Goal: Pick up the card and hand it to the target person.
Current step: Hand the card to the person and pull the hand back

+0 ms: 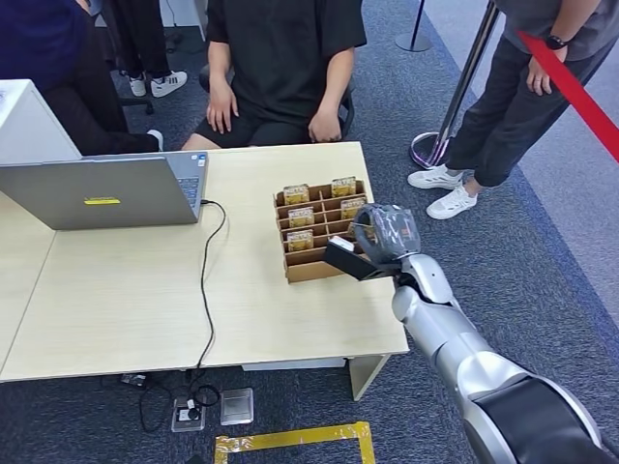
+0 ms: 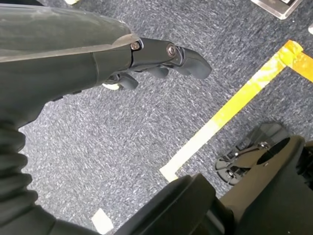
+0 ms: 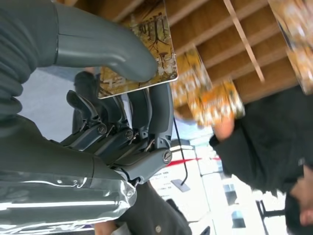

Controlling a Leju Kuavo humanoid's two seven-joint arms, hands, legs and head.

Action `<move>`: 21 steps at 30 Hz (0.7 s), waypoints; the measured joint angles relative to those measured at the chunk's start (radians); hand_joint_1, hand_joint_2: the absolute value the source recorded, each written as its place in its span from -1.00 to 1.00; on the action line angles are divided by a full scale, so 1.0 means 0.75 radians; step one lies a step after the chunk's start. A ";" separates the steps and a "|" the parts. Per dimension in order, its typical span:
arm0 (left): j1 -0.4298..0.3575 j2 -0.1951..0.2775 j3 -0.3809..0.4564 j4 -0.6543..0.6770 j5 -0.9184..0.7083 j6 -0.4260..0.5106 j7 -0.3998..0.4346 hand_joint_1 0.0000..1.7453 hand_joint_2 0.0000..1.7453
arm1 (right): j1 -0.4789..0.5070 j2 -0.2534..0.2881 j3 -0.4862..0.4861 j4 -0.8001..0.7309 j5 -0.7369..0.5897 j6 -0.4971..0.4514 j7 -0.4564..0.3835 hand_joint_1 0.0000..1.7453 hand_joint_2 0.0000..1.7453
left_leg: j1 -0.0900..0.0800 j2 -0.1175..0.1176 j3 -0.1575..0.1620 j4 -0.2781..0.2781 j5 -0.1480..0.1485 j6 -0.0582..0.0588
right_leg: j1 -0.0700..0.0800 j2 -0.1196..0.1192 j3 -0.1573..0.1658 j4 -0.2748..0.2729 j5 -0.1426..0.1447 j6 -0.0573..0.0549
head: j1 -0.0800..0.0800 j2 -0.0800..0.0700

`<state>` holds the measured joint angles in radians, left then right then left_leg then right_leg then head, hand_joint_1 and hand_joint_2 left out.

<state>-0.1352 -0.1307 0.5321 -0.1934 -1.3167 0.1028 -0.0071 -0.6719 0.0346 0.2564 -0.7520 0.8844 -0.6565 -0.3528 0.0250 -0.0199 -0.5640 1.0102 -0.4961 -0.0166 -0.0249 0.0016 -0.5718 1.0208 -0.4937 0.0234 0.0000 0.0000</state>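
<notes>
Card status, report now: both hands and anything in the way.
Right hand pinches the gold-patterned card, over the slotted wooden card tray. Left hand hangs over carpet, holding nothing. Seated person in black behind the table; path open.

Nothing here can be read: the yellow sticker [image 1: 102,201] on the laptop lid [image 1: 95,191] is too small, and the card [image 3: 147,49] print is blurred.

Evenly, brightly lit from overhead; soft shadows. Sharp around the right hand's fingers [image 3: 155,112], blurred and washed out beyond them.
</notes>
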 joint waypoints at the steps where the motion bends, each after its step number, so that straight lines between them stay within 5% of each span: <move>1: 0.000 0.000 -0.002 0.000 -0.002 0.000 -0.001 -1.00 1.00 | 0.013 -0.001 -0.003 -0.056 -0.018 -0.009 -0.009 0.72 1.00 | 0.000 0.000 0.000 0.000 0.000 0.000 | 0.000 0.000 0.000 0.000 0.000 0.000 | 0.000 0.000; 5: -0.006 -0.005 -0.014 0.000 -0.011 0.002 0.000 -1.00 1.00 | 0.054 0.017 0.000 -0.270 -0.079 -0.049 -0.059 0.72 1.00 | 0.000 -0.001 0.000 0.000 0.000 0.000 | 0.000 -0.001 0.001 0.000 0.000 0.000 | 0.000 0.000; 10: -0.015 -0.006 -0.025 0.002 -0.020 -0.004 -0.003 -1.00 1.00 | 0.041 0.053 0.095 -0.298 -0.046 -0.019 -0.052 0.72 1.00 | 0.000 0.001 0.002 -0.001 0.000 0.000 | 0.000 0.002 0.001 0.000 0.000 0.000 | 0.000 0.000; 21: -0.042 -0.006 -0.061 0.003 -0.049 -0.008 0.005 -1.00 1.00 | -0.125 0.246 0.304 0.039 -0.007 -0.032 -0.051 0.72 1.00 | 0.000 0.007 0.002 -0.002 0.001 -0.001 | 0.001 0.007 -0.001 0.001 0.002 -0.002 | 0.000 0.000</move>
<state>-0.1664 -0.1352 0.4864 -0.1914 -1.3538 0.0965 -0.0035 -0.7658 0.2193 0.4840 -0.7228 0.8791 -0.6804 -0.3908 0.0252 -0.0145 -0.5623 1.0086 -0.4955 -0.0170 -0.0245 0.0067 -0.5727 1.0215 -0.4918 0.0219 0.0000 0.0000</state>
